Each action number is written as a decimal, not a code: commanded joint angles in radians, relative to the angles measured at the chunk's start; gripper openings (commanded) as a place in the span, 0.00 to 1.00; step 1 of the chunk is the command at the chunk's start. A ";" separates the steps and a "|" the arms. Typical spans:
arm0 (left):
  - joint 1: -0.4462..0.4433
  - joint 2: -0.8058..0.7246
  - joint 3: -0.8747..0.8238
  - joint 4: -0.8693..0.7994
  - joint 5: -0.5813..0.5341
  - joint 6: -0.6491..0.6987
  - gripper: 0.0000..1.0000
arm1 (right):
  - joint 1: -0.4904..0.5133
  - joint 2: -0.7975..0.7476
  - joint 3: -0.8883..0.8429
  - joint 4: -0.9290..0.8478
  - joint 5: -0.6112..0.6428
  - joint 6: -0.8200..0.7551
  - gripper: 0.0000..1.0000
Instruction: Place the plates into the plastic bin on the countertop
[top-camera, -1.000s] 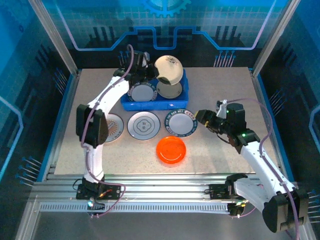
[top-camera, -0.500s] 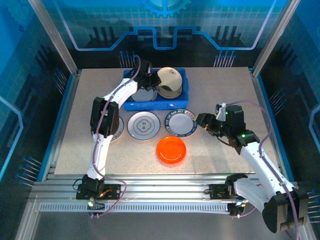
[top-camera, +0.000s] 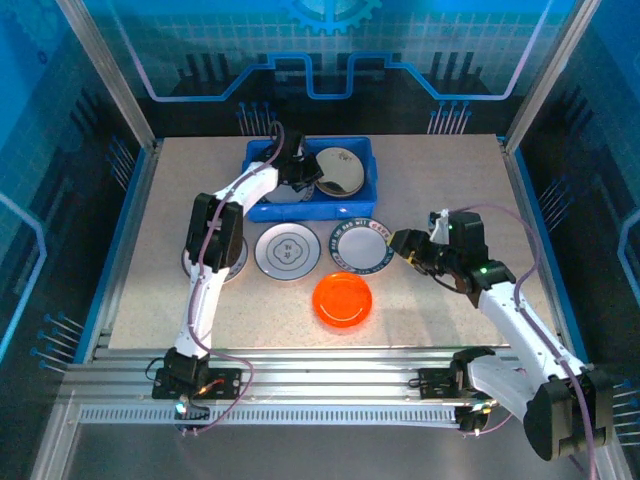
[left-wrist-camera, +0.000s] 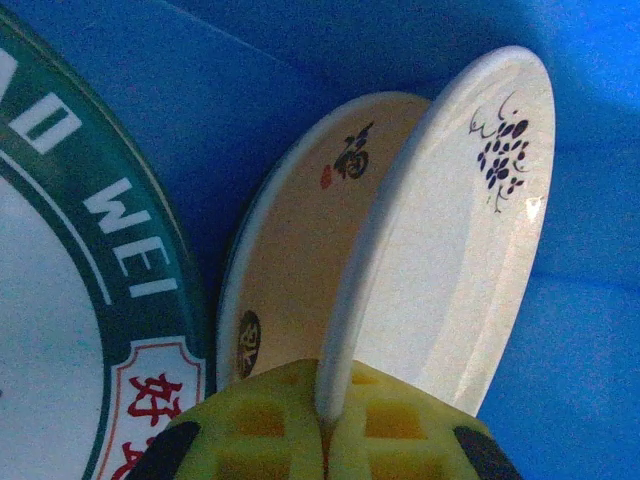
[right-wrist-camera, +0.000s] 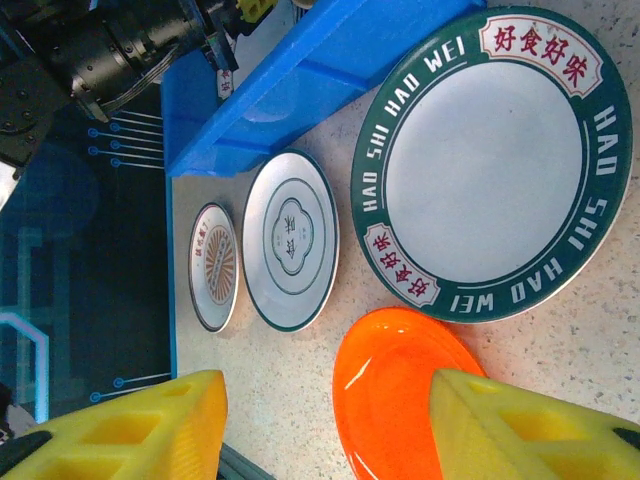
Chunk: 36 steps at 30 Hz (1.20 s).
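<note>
In the left wrist view, the cream round plate with a small purple grape sprig (left-wrist-camera: 455, 250) stands on edge inside the blue rectangular plastic bin (left-wrist-camera: 600, 330). Its face is turned at a slant to us, and its long line rises from the fingers toward the upper right. It leans against a second cream plate with dark characters (left-wrist-camera: 295, 260), beside a white plate with a green lettered rim (left-wrist-camera: 60, 300). The left end effector (left-wrist-camera: 325, 425) has its yellow fingers pinched tight on the sprigged plate's lower rim. From above, the bin (top-camera: 365, 195) sits at the far middle of the beige speckled tabletop (top-camera: 440, 180). The right end effector (right-wrist-camera: 325, 425) is spread wide and holds nothing, off to one side of the bright orange plate (right-wrist-camera: 390, 400), which lies just beside another green-rimmed lettered plate (right-wrist-camera: 495, 160).
</note>
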 joint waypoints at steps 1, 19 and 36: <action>-0.006 0.012 0.046 -0.003 0.021 0.009 0.00 | -0.011 -0.001 -0.014 0.012 -0.019 0.002 0.57; -0.023 -0.015 0.107 -0.081 -0.009 0.057 0.67 | 0.004 -0.020 0.006 -0.089 0.049 -0.038 0.59; -0.117 -0.163 0.200 -0.273 -0.234 0.320 0.99 | 0.026 -0.076 0.002 -0.134 0.114 -0.097 0.59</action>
